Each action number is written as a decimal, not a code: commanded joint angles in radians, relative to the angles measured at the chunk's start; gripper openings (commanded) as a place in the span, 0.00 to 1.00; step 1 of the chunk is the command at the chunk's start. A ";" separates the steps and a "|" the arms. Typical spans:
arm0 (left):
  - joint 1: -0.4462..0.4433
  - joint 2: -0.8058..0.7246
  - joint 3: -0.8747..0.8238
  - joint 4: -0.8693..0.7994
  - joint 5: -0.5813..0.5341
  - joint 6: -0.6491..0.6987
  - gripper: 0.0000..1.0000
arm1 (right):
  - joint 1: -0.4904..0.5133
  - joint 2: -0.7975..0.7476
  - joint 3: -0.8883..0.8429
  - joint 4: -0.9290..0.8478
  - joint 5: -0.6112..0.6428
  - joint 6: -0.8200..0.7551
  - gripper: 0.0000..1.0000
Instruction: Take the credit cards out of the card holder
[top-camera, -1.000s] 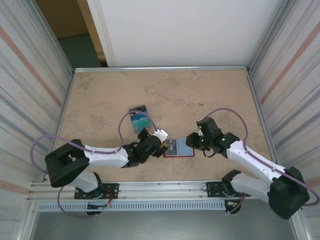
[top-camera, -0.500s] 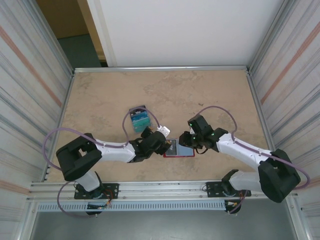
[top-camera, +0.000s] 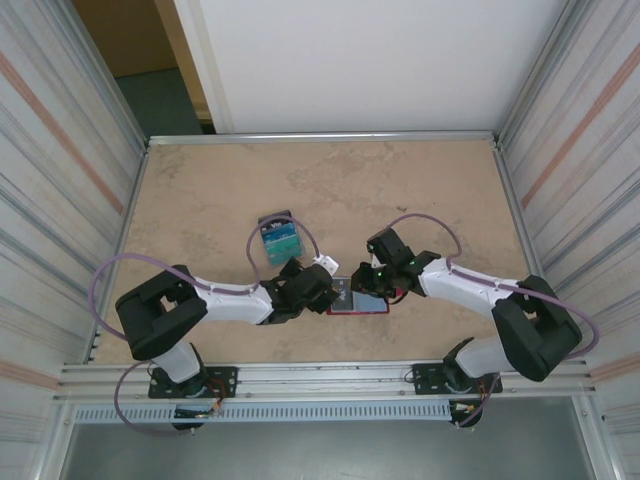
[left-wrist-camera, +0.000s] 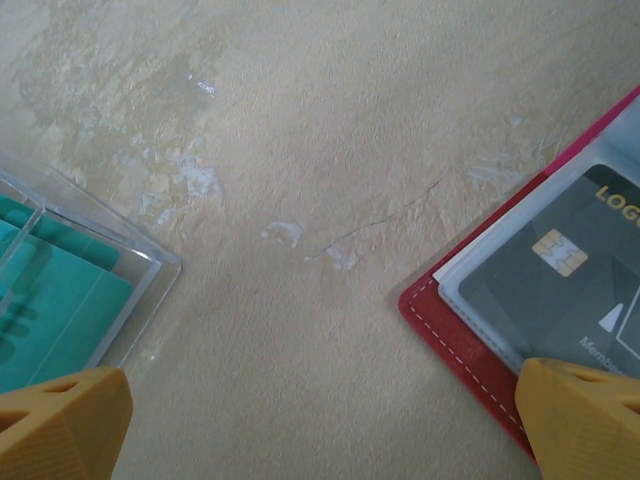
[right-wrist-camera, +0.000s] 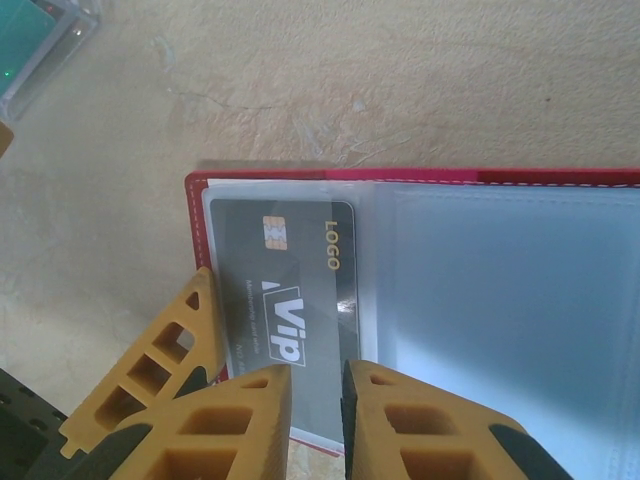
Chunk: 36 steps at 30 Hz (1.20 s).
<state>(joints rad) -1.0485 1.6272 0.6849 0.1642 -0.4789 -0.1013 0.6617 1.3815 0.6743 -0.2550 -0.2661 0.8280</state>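
1. Top external: the card holder lies open and flat on the table, near the middle of its near edge. Its long axis runs left to right. The dark half faces the left gripper and the pale blue half faces the right gripper.
2. Left wrist: the left gripper has its fingers wide apart and holds nothing. The card holder's red corner lies just beside the right-hand fingertip.
3. Right wrist: the right gripper's fingers are nearly together over the near edge of the dark card. I cannot tell whether they pinch it. The card's long axis crosses the card holder's.
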 joint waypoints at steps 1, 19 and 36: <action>-0.005 0.008 -0.008 -0.022 -0.007 -0.028 0.99 | 0.006 0.023 0.016 0.023 -0.035 0.028 0.20; -0.041 0.058 0.040 -0.125 -0.061 -0.020 0.99 | -0.010 0.101 -0.023 0.064 -0.056 0.051 0.19; -0.056 0.083 0.065 -0.170 -0.079 -0.020 0.99 | -0.069 0.100 -0.142 0.275 -0.211 0.075 0.16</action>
<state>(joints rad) -1.0954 1.6676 0.7479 0.0589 -0.5549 -0.1104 0.6060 1.4788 0.5678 -0.0402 -0.4171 0.8772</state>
